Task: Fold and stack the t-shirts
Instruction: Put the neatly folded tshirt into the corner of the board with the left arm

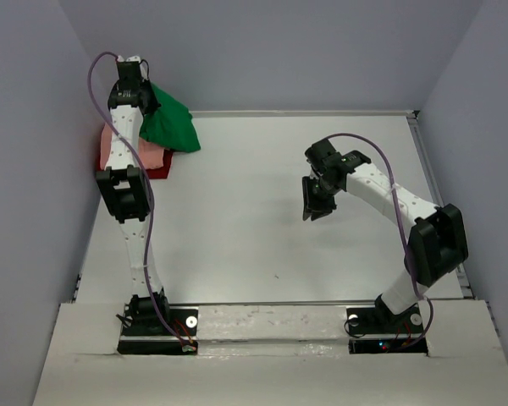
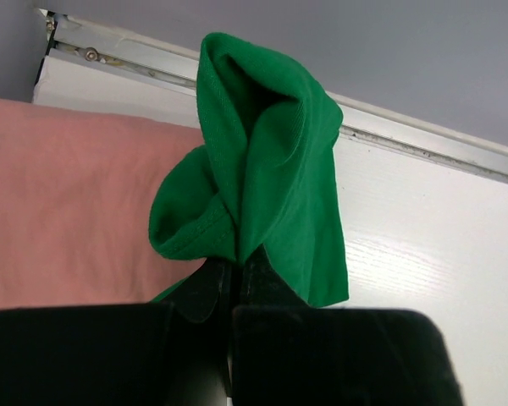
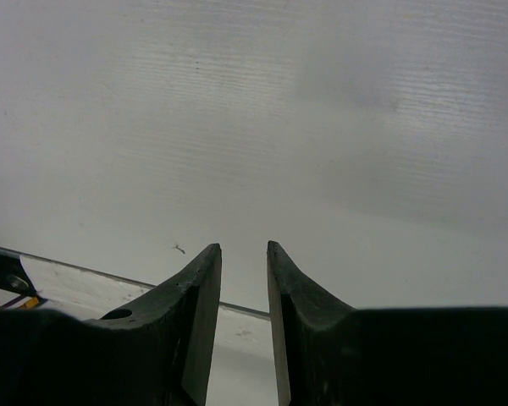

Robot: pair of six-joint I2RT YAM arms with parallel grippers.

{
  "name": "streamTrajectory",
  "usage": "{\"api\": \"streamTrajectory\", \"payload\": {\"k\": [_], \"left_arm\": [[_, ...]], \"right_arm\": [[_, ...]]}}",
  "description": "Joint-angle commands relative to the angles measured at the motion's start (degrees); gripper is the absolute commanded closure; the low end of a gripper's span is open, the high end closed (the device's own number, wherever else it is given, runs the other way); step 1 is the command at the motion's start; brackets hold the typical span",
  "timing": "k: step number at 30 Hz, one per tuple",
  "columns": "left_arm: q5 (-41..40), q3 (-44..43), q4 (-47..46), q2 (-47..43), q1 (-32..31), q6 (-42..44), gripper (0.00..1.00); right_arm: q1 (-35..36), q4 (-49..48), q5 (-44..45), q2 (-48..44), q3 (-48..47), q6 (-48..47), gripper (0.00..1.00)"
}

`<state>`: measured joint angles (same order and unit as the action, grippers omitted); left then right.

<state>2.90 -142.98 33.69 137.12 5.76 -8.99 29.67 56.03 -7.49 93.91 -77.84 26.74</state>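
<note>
The bright green t-shirt (image 1: 169, 123) hangs bunched from my left gripper (image 1: 146, 93) at the far left corner of the table. In the left wrist view my left gripper (image 2: 237, 262) is shut on a pinched fold of the green t-shirt (image 2: 267, 182). Below it lies the salmon-pink t-shirt (image 2: 68, 203), folded flat (image 1: 148, 156), on top of the dark red t-shirt (image 1: 161, 172), of which only an edge shows. My right gripper (image 1: 313, 207) hovers over the bare table at the right of centre, and in its own view it (image 3: 244, 247) is nearly shut with nothing between its fingers.
A metal rail (image 2: 423, 148) runs along the table's far edge by the grey back wall. A rail also borders the right edge (image 1: 432, 178). The white table (image 1: 254, 245) lies between the arms. Side walls close in left and right.
</note>
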Motion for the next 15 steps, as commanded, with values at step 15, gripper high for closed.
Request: {"api": "streamTrajectory", "payload": {"k": [15], "left_arm": [[-4.6, -2.7, -3.3, -6.8, 7.4, 2.9, 1.0]], "right_arm": [[0.4, -1.6, -2.7, 4.4, -2.8, -3.1, 0.66]]}}
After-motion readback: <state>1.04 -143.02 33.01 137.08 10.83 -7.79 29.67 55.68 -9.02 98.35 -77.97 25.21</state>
